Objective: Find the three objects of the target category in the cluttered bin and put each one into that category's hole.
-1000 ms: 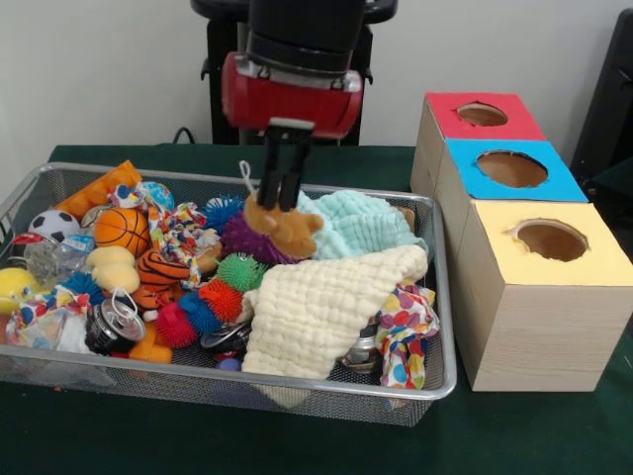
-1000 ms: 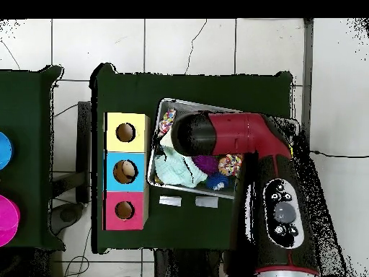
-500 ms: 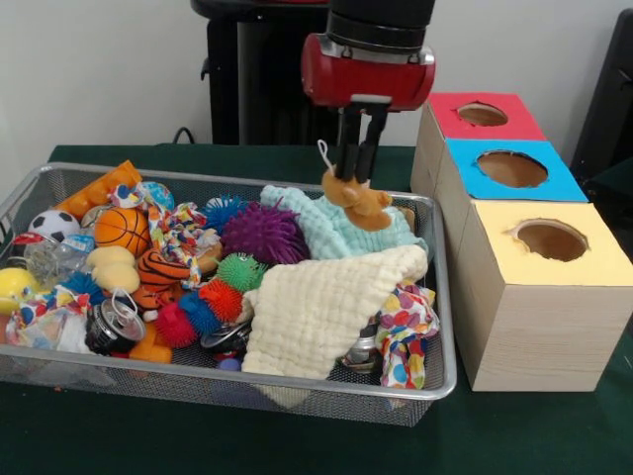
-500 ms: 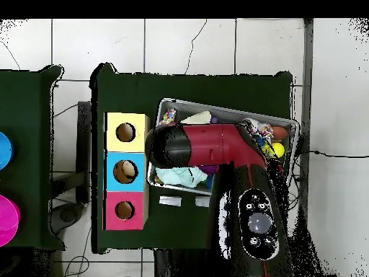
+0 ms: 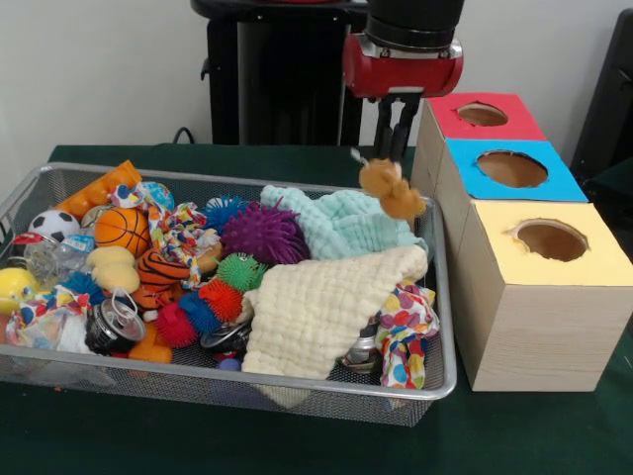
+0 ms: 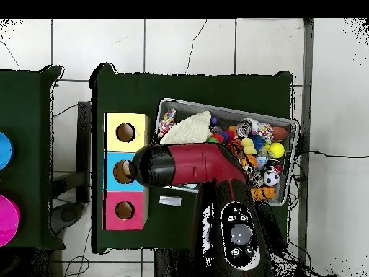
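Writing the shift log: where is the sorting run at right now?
Done: nothing confirmed; the overhead view shows something pale inside the blue-topped box's hole, but what it is can't be told.
In hand: the gripper is shut on a small brown plush toy, hanging above the wire mesh bin's edge, beside the row of boxes.
Left: dropping this toy into a hole, then searching the clutter for any others.
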Motion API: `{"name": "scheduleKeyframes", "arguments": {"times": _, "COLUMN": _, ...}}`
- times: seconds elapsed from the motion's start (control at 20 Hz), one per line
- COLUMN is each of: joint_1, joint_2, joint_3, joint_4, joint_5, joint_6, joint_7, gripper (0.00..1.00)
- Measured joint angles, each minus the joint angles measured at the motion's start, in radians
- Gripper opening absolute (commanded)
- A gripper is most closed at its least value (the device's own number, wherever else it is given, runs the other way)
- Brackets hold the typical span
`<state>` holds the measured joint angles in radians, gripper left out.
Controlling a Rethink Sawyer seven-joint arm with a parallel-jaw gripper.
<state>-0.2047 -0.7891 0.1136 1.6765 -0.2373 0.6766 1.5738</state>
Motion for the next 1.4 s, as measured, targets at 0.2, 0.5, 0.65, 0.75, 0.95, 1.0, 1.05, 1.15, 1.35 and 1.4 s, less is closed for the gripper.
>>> {"name": "scheduleKeyframes", "arguments": {"times": 0.2, "joint_1": 0.030, "joint_2": -0.027, "joint_3": -0.022, "joint_4": 0.064, "joint_5": 0.022, "joint_6": 0.000, "joint_7": 0.001, "gripper": 0.00}}
{"name": "scheduleKeyframes", "arguments": {"times": 0.5, "joint_1": 0.070, "joint_2": -0.066, "joint_3": -0.054, "joint_4": 0.124, "joint_5": 0.047, "joint_6": 0.000, "joint_7": 0.003, "gripper": 0.00}}
{"name": "scheduleKeyframes", "arguments": {"times": 0.65, "joint_1": 0.090, "joint_2": -0.079, "joint_3": -0.072, "joint_4": 0.139, "joint_5": 0.060, "joint_6": -0.002, "joint_7": 0.003, "gripper": 0.00}}
{"name": "scheduleKeyframes", "arguments": {"times": 0.75, "joint_1": 0.096, "joint_2": -0.079, "joint_3": -0.079, "joint_4": 0.141, "joint_5": 0.062, "joint_6": -0.008, "joint_7": 0.003, "gripper": 0.00}}
{"name": "scheduleKeyframes", "arguments": {"times": 0.95, "joint_1": 0.105, "joint_2": -0.066, "joint_3": -0.091, "joint_4": 0.142, "joint_5": 0.062, "joint_6": -0.058, "joint_7": 0.003, "gripper": 0.00}}
{"name": "scheduleKeyframes", "arguments": {"times": 1.0, "joint_1": 0.106, "joint_2": -0.053, "joint_3": -0.096, "joint_4": 0.142, "joint_5": 0.062, "joint_6": -0.092, "joint_7": 0.003, "gripper": 0.00}}
{"name": "scheduleKeyframes", "arguments": {"times": 1.05, "joint_1": 0.106, "joint_2": -0.047, "joint_3": -0.097, "joint_4": 0.141, "joint_5": 0.062, "joint_6": -0.103, "joint_7": 0.003, "gripper": 0.00}}
{"name": "scheduleKeyframes", "arguments": {"times": 1.15, "joint_1": 0.107, "joint_2": -0.021, "joint_3": -0.104, "joint_4": 0.139, "joint_5": 0.062, "joint_6": -0.149, "joint_7": 0.003, "gripper": 0.00}}
{"name": "scheduleKeyframes", "arguments": {"times": 1.35, "joint_1": 0.110, "joint_2": 0.022, "joint_3": -0.117, "joint_4": 0.129, "joint_5": 0.063, "joint_6": -0.182, "joint_7": 0.003, "gripper": 0.00}}
{"name": "scheduleKeyframes", "arguments": {"times": 1.4, "joint_1": 0.112, "joint_2": 0.031, "joint_3": -0.121, "joint_4": 0.125, "joint_5": 0.062, "joint_6": -0.183, "joint_7": 0.003, "gripper": 0.00}}
